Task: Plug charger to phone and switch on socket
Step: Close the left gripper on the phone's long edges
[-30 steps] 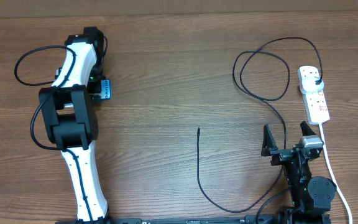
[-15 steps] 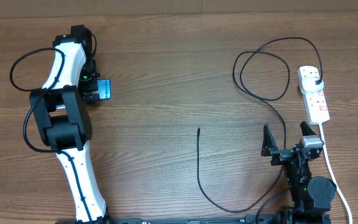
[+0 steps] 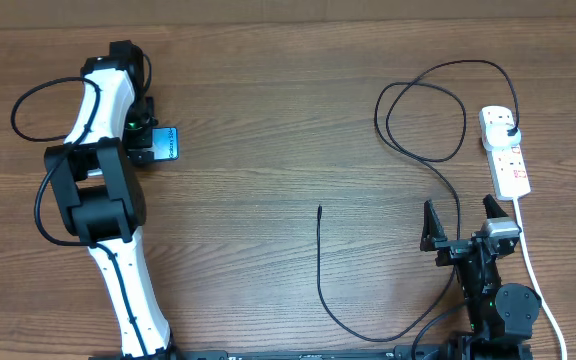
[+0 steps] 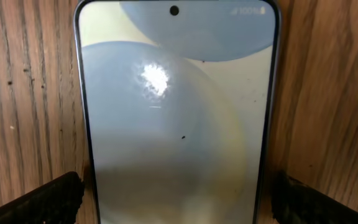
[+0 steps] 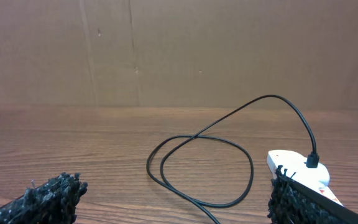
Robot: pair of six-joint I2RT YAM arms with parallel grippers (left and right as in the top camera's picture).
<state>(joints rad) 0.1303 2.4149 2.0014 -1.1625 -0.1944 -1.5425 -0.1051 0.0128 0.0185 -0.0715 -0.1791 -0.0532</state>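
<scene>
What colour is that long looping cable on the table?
The cable is black; the overhead view shows it best.

Wood-grain desk (image 3: 268, 100), brown.
- phone (image 3: 169, 143): flat on the far left, screen up and lit.
- socket (image 3: 505, 150): far right, lying lengthwise; its white cord (image 3: 533, 270) trails along the desk toward the near edge.
- charger (image 3: 319, 250): plug (image 3: 509, 131) seated in the socket's far outlet, cable looped beside it, then a long curve. The connector tip (image 3: 319, 209) lies loose mid-desk, well apart from the phone.
</scene>
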